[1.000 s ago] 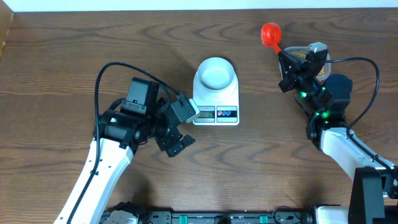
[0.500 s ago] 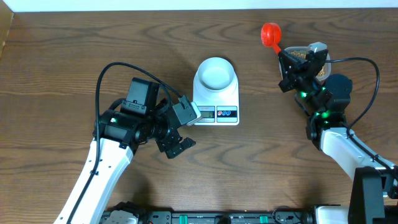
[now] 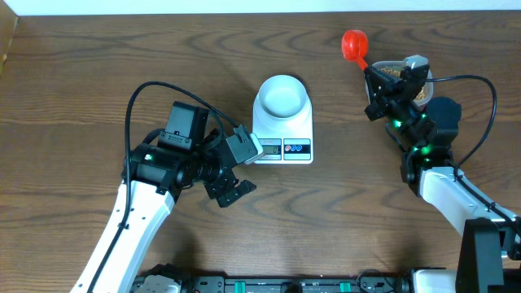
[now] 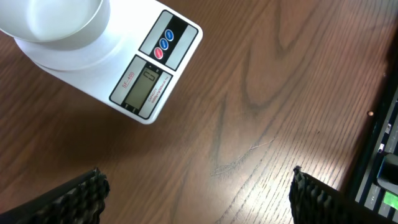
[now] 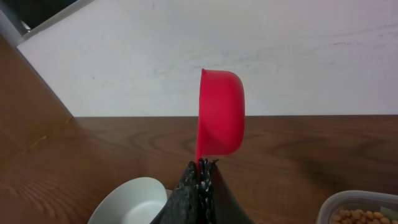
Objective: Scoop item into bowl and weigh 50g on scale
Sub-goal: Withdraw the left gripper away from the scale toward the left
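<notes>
The pale bowl [image 3: 282, 95] sits empty on the white scale [image 3: 282, 134], whose display and round buttons face the front; both also show in the left wrist view, bowl [image 4: 53, 25] and scale [image 4: 149, 68]. My left gripper [image 3: 235, 169] is open and empty, just left of the scale's front edge; its fingertips frame bare table [image 4: 198, 196]. My right gripper [image 3: 372, 77] is shut on the handle of a red scoop [image 3: 354, 43], held up at the back right [image 5: 220, 112]. The beans [image 5: 364, 216] lie in a clear tub [image 3: 400, 75] under the right arm.
A dark strip of equipment [image 3: 285, 285] runs along the table's front edge. The white wall [image 5: 249, 50] stands behind the table's back edge. Cables loop over both arms.
My left gripper has stayed in place. The right arm and the scoop have not moved.
</notes>
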### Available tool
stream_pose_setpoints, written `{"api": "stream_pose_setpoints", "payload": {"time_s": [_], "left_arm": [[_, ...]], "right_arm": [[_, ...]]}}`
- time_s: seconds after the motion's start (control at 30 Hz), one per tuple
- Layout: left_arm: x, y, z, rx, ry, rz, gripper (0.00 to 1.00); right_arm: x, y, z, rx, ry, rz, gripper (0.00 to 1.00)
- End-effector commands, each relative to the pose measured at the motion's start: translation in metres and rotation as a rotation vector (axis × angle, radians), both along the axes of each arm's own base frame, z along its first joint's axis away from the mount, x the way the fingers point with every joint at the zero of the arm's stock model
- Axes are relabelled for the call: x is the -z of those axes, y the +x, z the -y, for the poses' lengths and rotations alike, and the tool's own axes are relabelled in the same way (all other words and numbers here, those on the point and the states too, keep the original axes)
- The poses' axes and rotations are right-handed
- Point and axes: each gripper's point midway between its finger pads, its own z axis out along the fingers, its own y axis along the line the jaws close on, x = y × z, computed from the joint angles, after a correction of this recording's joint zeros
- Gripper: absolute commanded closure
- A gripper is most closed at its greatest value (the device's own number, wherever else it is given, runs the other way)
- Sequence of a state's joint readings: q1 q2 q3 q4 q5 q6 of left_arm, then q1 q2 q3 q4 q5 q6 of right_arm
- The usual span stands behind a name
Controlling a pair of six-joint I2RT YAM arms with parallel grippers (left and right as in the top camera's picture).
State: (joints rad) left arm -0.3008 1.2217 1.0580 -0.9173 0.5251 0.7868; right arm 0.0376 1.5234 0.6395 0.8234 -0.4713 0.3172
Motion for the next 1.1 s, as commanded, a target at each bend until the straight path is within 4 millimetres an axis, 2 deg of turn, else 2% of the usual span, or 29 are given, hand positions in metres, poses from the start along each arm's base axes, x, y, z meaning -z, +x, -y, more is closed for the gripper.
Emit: {"api": "stream_pose_setpoints", "payload": {"time_s": [0.0,0.17,0.47,0.73,0.97,1.07], "left_arm": [[-0.003,0.001,0.000,0.015,-0.002,0.014,0.05],[-0.005,0.002,-0.001,0.012,-0.016,0.011,0.05],[-0.022,0.010,-0.010,-0.051,-0.171,-0.019,0.05],[-0.018,0.004,-0.020,-0.034,-0.113,-0.026,0.05],[-0.036,0.007,-0.039,-0.061,-0.104,-0.003,0.05],[-0.036,0.004,-0.040,-0.030,-0.120,-0.004,0.05]], "right_arm": [[-0.007,0.004,0.000,0.005,-0.016,0.028,0.99],[-0.007,0.004,0.000,0.005,-0.017,0.028,0.99],[-0.008,0.004,0.000,0.004,-0.016,0.028,0.99],[-0.008,0.004,0.000,0.004,-0.016,0.029,0.99],[-0.008,0.004,0.000,0.004,-0.016,0.030,0.99],[-0.008,0.004,0.000,0.004,-0.016,0.030,0.99]]}}
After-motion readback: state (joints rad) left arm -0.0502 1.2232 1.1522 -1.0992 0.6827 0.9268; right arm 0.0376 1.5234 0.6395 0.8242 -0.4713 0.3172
